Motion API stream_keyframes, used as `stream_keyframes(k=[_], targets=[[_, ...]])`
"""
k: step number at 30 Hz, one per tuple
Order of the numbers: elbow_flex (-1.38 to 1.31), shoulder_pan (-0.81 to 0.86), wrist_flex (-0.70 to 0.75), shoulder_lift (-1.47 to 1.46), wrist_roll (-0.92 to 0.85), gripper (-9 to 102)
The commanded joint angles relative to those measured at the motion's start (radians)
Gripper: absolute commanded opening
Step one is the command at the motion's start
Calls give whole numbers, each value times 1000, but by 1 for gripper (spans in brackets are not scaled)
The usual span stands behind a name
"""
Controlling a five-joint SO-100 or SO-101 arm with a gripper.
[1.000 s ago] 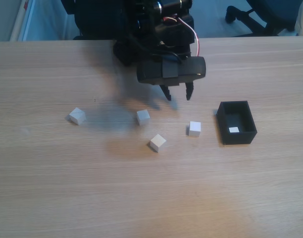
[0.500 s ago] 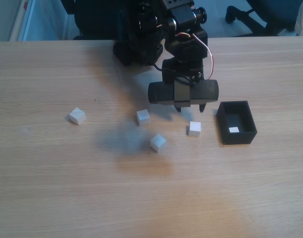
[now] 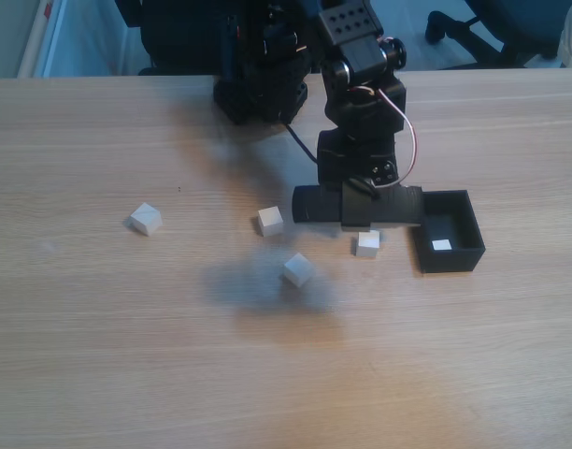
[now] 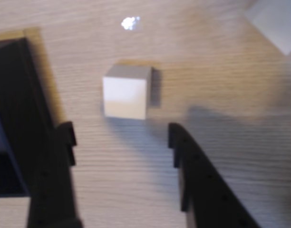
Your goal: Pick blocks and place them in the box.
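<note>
Now down low over the wooden table (image 3: pixel 127 355), right above one white block (image 3: pixel 367 243), just left of the black box (image 3: pixel 449 257). Gripper (image 4: pixel 121 137) part open in the wrist view, with both dark fingers (image 4: pixel 195 175) apart and nothing between them. Same block (image 4: pixel 126 92) just past the fingertips there, sitting flat on the table, touching neither finger. Box wall (image 4: pixel 22 109) at the left edge of that view, close beside the left finger. Inside the box, one small white block (image 3: pixel 441 245). Three more blocks loose on the table in the fixed view: one (image 3: pixel 298 270) nearer and left of the gripper, one (image 3: pixel 270 220) further left, one (image 3: pixel 146 219) far off left.
</note>
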Motion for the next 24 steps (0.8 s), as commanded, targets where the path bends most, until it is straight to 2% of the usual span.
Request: stream_keyframes(k=[1, 17, 24], targets=[[-55, -6, -32, -12, 11, 21], [-43, 23, -147, -127, -8, 21], [-32, 21, -153, -150, 8, 14]])
